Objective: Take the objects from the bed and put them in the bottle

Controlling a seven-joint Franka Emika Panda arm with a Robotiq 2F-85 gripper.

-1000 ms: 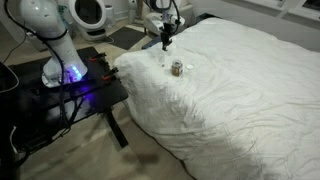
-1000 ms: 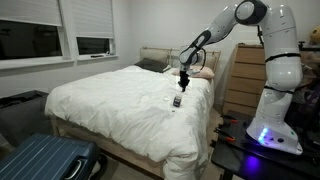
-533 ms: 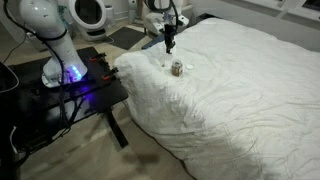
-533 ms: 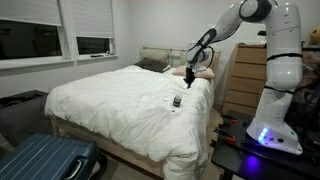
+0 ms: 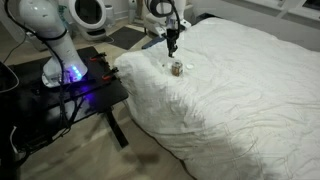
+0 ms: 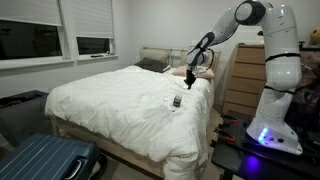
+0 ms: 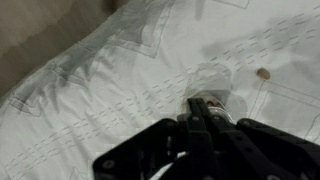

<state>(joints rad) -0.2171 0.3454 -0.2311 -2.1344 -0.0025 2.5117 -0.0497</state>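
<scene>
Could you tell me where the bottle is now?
In an exterior view the bottle stands on the bed, near its edge by the robot, with the gripper raised nearby.

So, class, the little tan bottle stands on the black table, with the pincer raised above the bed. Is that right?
Not quite. The bottle stands on the bed, on its rumpled white cover, not on the black table; both exterior views show it. The rest holds: the pincer is raised above the bed.
</scene>
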